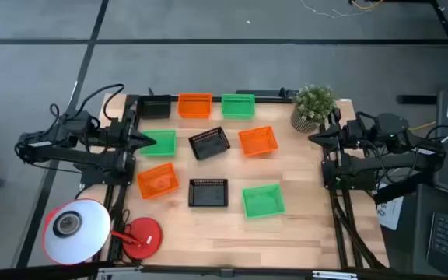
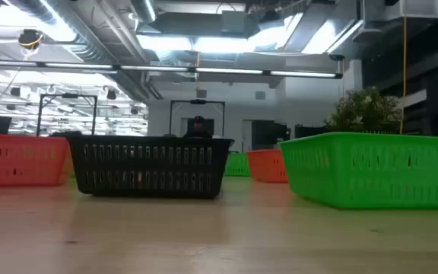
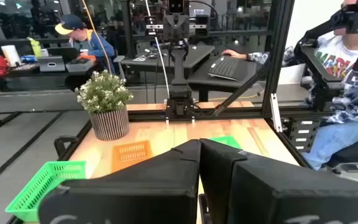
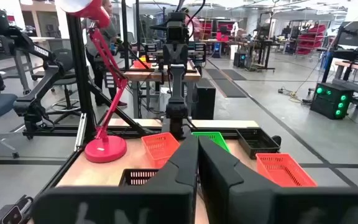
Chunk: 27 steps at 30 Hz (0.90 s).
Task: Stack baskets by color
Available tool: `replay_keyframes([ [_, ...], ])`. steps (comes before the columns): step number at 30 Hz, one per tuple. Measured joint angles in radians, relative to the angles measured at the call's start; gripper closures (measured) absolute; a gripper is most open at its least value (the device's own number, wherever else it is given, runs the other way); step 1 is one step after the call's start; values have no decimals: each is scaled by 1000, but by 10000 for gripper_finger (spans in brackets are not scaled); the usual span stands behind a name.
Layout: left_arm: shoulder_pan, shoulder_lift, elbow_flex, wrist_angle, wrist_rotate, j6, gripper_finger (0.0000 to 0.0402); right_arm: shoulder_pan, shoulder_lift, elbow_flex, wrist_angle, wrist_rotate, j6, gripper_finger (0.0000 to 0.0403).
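Single baskets lie spread on the wooden table, each flat on its bottom. Along the far edge stand a black basket (image 1: 155, 106), an orange one (image 1: 194, 105) and a green one (image 1: 238, 106). In the middle row are a green basket (image 1: 162, 143), a turned black one (image 1: 209, 143) and an orange one (image 1: 257, 141). Nearer lie an orange basket (image 1: 157, 181), a black one (image 1: 208, 192) and a green one (image 1: 263, 200). My left gripper (image 1: 151, 140) hangs shut at the table's left side, over the green basket's edge. My right gripper (image 1: 313, 138) hangs shut at the right side.
A potted plant (image 1: 314, 105) stands at the far right corner, close to my right gripper. A red desk lamp (image 1: 142, 237) with a white shade (image 1: 76, 229) stands at the near left corner. Bare wood runs along the near edge (image 1: 232, 241).
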State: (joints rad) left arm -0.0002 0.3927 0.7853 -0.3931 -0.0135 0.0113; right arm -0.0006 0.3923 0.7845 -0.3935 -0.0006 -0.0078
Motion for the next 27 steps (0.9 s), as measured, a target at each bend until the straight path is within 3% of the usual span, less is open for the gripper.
replay_keyframes([
  [27, 0, 0, 0, 0, 0, 0, 401, 0, 0, 0, 0, 0, 0, 389],
])
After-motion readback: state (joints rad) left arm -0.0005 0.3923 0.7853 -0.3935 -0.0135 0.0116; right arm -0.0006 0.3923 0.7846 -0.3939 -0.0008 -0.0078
